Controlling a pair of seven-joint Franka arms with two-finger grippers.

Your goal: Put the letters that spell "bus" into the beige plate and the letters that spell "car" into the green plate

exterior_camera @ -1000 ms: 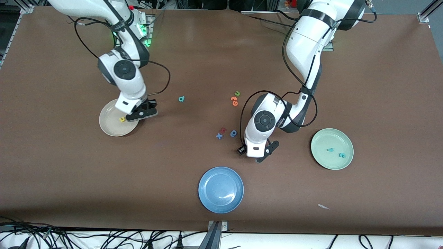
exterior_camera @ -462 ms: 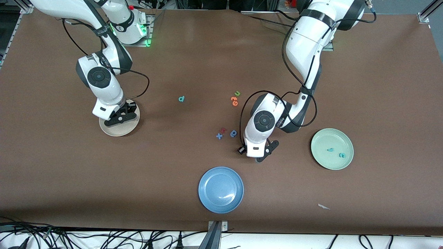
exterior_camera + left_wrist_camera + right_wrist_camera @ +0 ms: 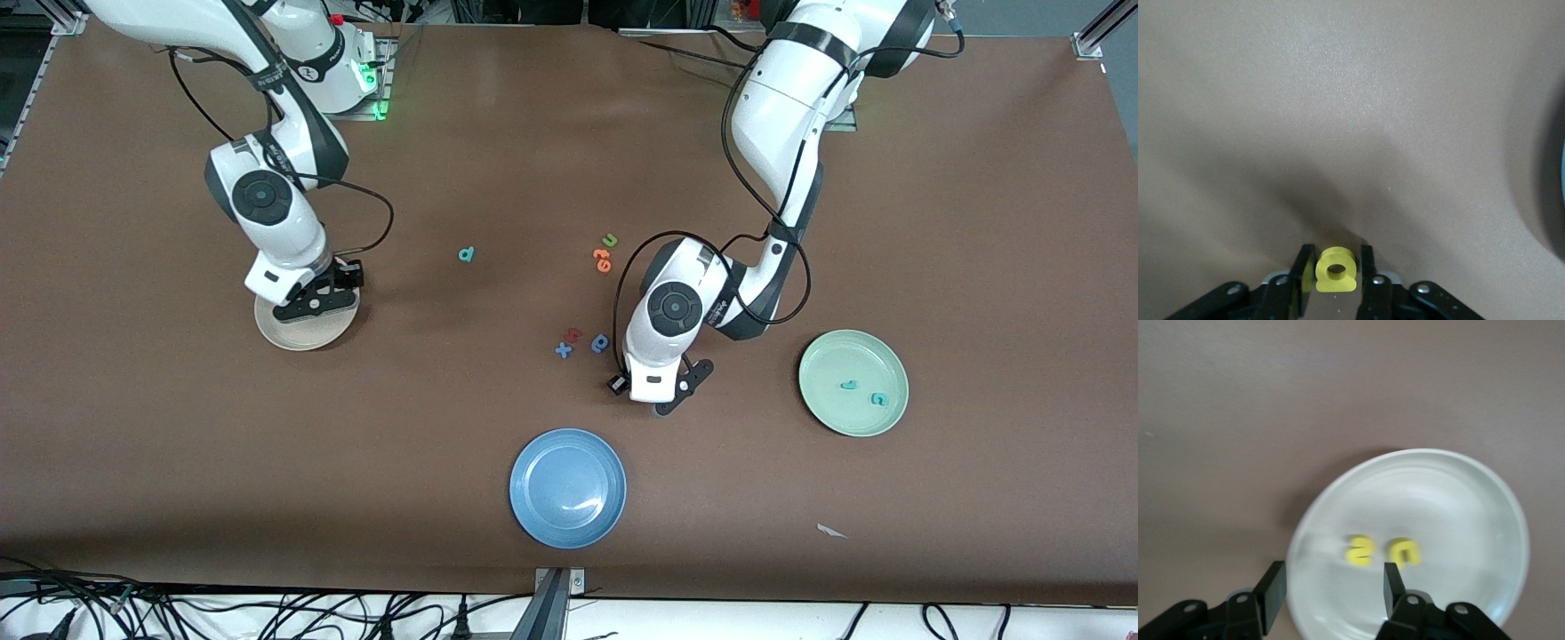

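left gripper: closing on yellow b on the table
right gripper: hanging released over beige plate; yellow s, yellow u lying inside

foam letters x, u on table

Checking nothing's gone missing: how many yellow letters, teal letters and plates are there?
Yellow letters: 3 (b, s, u)
Teal letters: 3 (a, r, c)
Plates: 3 (beige plate, green plate, blue plate)
Total: 9
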